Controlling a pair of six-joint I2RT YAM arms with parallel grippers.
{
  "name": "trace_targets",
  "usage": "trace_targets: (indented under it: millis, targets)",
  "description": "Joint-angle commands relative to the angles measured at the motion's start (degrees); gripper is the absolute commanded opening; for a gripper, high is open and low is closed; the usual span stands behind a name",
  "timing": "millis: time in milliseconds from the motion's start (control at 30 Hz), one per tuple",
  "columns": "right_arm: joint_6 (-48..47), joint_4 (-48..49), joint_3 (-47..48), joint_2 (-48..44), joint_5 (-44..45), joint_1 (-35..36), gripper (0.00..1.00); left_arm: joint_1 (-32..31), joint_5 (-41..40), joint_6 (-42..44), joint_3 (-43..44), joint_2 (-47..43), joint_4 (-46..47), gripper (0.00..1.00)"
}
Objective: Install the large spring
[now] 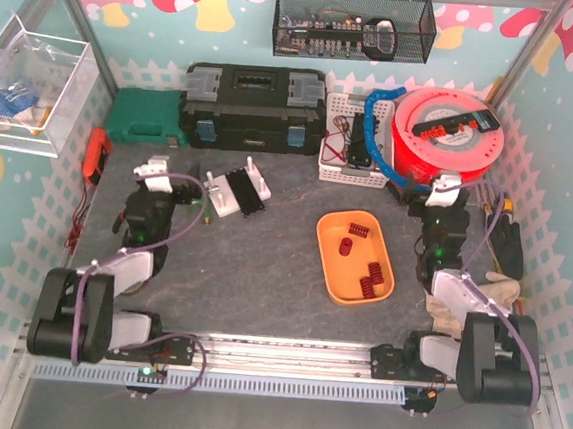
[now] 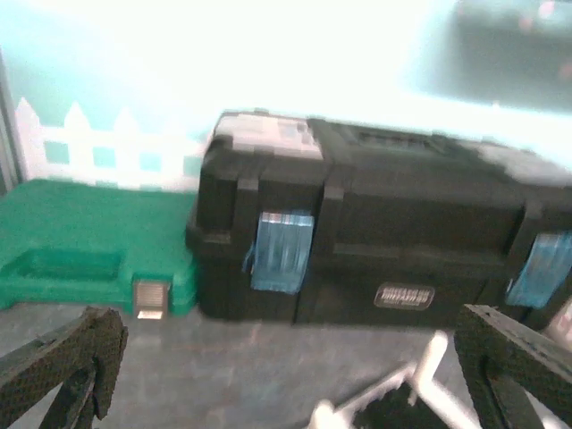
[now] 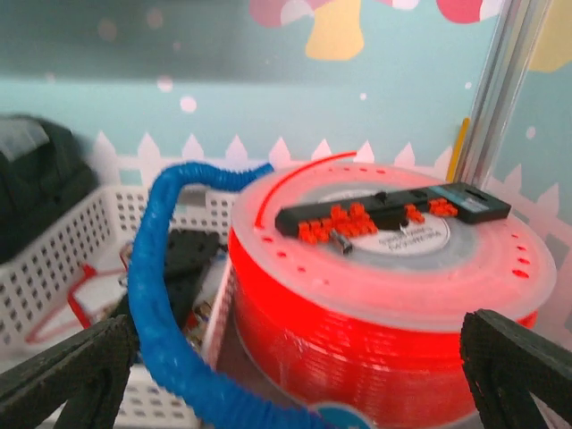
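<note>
Several red springs [image 1: 366, 280] lie in an orange tray [image 1: 329, 258] right of centre on the mat. A white and black fixture [image 1: 237, 188] stands at the back left, and its white frame shows at the bottom of the left wrist view [image 2: 420, 384]. My left gripper [image 1: 158, 173] is raised left of the fixture, open and empty [image 2: 290, 357]. My right gripper [image 1: 445, 193] is raised right of the tray, open and empty [image 3: 299, 357], and faces the red spool. No spring shows in either wrist view.
A black toolbox [image 1: 253, 106] and a green case [image 1: 146, 117] stand at the back left. A white basket [image 1: 345, 139] with a blue hose [image 3: 161, 295] and a red spool [image 1: 444, 138] stand at the back right. A cloth [image 1: 490, 293] lies by the right arm.
</note>
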Motion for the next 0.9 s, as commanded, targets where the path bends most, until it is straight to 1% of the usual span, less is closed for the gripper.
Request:
trace_targets:
  millis: [0, 133, 200, 267, 333, 433, 533, 667, 733, 800, 867]
  targets:
    - [10.0, -21.4, 9.4, -4.5, -1.0, -0.3, 0.99, -0.2, -2.4, -9.1, 9.5, -7.8, -21.5, 0.99]
    - [18.1, -41.0, 21.4, -4.5, -3.1, -0.3, 0.99, -0.2, 1.1, -14.8, 19.0, -12.0, -37.2, 0.99]
    - [21.6, -45.8, 23.9, -4.5, -4.2, -0.3, 0.99, -0.2, 1.6, -19.4, 21.9, -13.5, -42.7, 0.99]
    - [23.3, -44.1, 21.6, -6.2, -8.2, -0.4, 0.99, -0.2, 1.5, -24.8, 23.6, -14.7, -47.7, 0.99]
    - [23.4, -39.8, 18.6, -7.6, -15.8, -0.4, 0.99, 0.1, 1.9, -30.0, 23.7, -16.1, -51.5, 0.99]
    - [23.0, -39.4, 18.4, -7.0, -22.1, -0.4, 0.99, 2.7, 9.4, -33.2, 21.0, -18.2, -52.3, 0.99]
    - [25.4, -43.7, 19.2, -4.8, -22.1, -0.4, 0.99, 4.1, 12.7, -36.4, 17.3, -20.5, -51.2, 0.99]
    - [28.5, -45.8, 18.5, -2.7, -26.8, 0.4, 0.99, 4.1, 14.9, -35.9, 15.3, -20.7, -51.9, 0.99]
    - [26.8, -47.5, 18.8, -2.1, -27.8, 2.5, 0.99, 4.0, 15.2, -34.6, 15.0, -19.6, -53.1, 0.95]
    - [24.4, -50.6, 20.0, -2.1, -25.1, 6.2, 0.99, 3.4, 13.4, -33.3, 15.0, -18.5, -55.0, 0.89]
    - [22.2, -51.7, 20.3, -3.0, -21.8, 11.1, 0.99, 2.2, 9.9, -32.6, 14.6, -18.3, -56.5, 0.83]
